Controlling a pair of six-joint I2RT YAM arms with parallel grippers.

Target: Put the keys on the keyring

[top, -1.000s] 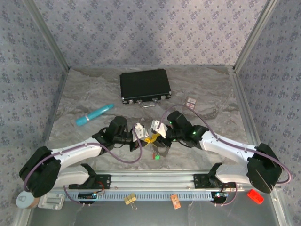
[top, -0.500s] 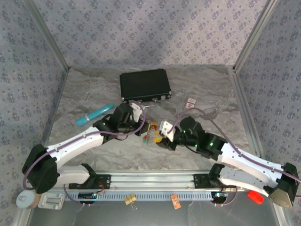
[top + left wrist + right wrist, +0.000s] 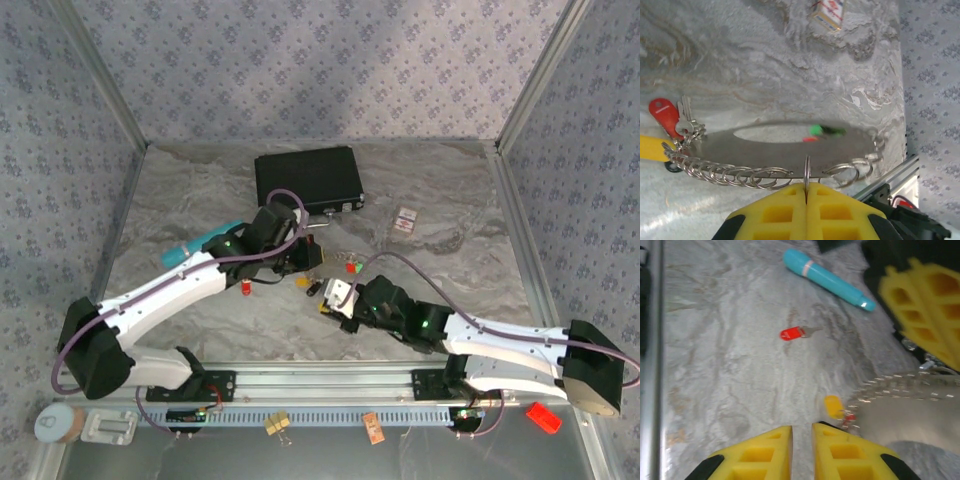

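My left gripper is shut on a thin metal ring of the keyring, a pale grey loop with a chain of small rings, held above the table. A red key and a yellow tag hang at the chain's end. A green key hangs from the keyring. My right gripper stands narrowly open, nothing between its fingers, just short of the yellow key and the keyring. Another red key lies loose on the table, left of both grippers.
A black case stands at the back. The teal pen lies left, under my left arm. A small red-and-white card is at the right. The rail runs along the near edge.
The grippers have parted: the left one carried the keyring back and up, the right one drew toward the near edge and narrowed its jaws. A red key now lies loose at the left.
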